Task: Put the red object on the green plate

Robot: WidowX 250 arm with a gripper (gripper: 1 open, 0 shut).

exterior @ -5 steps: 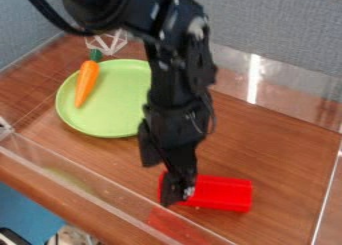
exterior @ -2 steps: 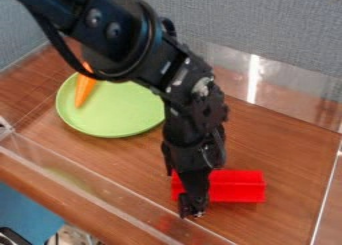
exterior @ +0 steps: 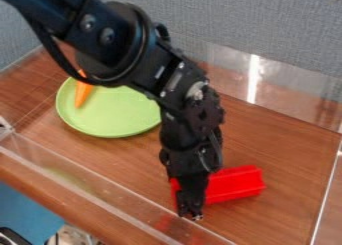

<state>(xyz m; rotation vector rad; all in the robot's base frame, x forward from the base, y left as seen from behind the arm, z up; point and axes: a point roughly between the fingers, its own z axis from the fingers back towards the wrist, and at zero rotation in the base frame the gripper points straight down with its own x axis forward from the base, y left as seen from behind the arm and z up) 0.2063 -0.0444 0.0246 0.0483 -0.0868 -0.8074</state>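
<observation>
The red object [exterior: 231, 183], a flat brick-like block, lies on the wooden table at the front right, its right end raised a little. My gripper [exterior: 189, 196] points straight down at the block's left end and is shut on it, the dark fingers hiding that end. The green plate [exterior: 114, 115] lies at the back left, a short way from the block, partly hidden by my arm.
An orange carrot [exterior: 83, 92] rests on the plate's left side, mostly behind the arm. Clear plastic walls [exterior: 287, 84] fence the table at the back, right and front. Bare wood [exterior: 80, 154] shows in front of the plate.
The gripper has sunk onto the block's left end and closed on it. The block has shifted a little and now sits slightly tilted.
</observation>
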